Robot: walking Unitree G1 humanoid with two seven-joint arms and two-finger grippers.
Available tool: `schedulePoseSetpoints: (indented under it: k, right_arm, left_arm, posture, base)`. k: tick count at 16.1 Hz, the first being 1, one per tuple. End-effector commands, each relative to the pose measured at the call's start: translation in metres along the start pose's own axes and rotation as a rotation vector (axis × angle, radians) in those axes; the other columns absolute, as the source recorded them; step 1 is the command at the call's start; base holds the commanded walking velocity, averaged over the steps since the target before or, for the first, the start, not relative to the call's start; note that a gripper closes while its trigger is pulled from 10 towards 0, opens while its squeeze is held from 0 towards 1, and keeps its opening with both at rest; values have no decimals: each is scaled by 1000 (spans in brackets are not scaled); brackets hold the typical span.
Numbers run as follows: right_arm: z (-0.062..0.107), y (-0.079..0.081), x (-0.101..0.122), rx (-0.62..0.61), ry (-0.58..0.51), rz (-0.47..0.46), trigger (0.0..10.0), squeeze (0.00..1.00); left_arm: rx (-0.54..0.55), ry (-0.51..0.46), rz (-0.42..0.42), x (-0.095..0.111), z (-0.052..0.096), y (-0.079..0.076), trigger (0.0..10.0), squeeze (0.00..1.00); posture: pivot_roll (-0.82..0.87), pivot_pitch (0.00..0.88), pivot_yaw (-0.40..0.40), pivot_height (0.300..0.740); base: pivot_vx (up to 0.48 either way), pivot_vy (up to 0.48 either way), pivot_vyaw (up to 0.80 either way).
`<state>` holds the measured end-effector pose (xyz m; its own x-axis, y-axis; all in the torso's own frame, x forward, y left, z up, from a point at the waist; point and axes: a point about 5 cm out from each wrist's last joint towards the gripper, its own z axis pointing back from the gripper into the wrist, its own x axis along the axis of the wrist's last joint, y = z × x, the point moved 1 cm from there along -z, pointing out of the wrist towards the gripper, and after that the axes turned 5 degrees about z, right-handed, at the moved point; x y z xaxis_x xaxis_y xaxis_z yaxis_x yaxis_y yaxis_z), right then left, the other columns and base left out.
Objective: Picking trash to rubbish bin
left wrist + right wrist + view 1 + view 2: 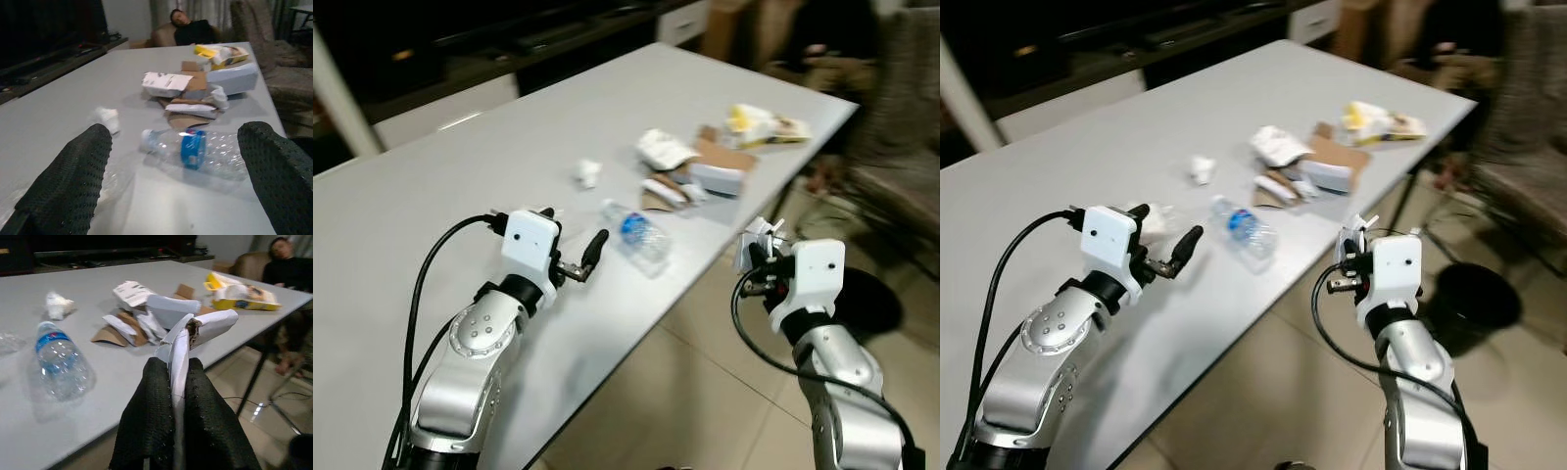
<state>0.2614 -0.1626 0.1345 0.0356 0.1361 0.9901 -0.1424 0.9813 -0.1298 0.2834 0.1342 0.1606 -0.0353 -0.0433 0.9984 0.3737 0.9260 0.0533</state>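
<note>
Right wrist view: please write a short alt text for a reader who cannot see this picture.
The right gripper, with its two black fingers, is shut on a folded white paper scrap above the edge of a grey table. On the table lie a clear plastic bottle with a blue label, torn cardboard and paper, and a yellow snack bag.

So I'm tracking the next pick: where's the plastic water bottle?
The plastic water bottle lies on its side near the table's front edge, just ahead of the left gripper, with the cardboard scraps beyond it.
</note>
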Motion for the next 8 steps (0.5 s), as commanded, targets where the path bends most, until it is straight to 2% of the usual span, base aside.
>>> schedulePoseSetpoints:
  k: [1, 3, 6, 8]
  right_arm:
    - [1, 2, 3, 10, -24, -4, 10000, 0]
    - [2, 6, -5, 25, -8, -39, 10000, 0]
    - [-1, 11, -11, 53, 18, -38, 10000, 0]
    - [-3, 16, -6, 85, -8, -62, 10000, 0]
  left_arm:
    - [5, -5, -14, 1, -1, 3, 10000, 0]
    - [-5, 0, -41, 0, -1, 3, 10000, 0]
    - [-14, 14, -56, -2, -1, 3, 10000, 0]
    - [-12, 25, -51, -3, -1, 4, 10000, 0]
  posture:
    - [-20, 0, 7, 740]
    - [-19, 0, 11, 740]
    - [-9, 0, 13, 740]
    - [-12, 0, 15, 740]
  base:
    - [0, 0, -738]
    - [291, 0, -734]
    - [330, 0, 0]
    - [334, 0, 0]
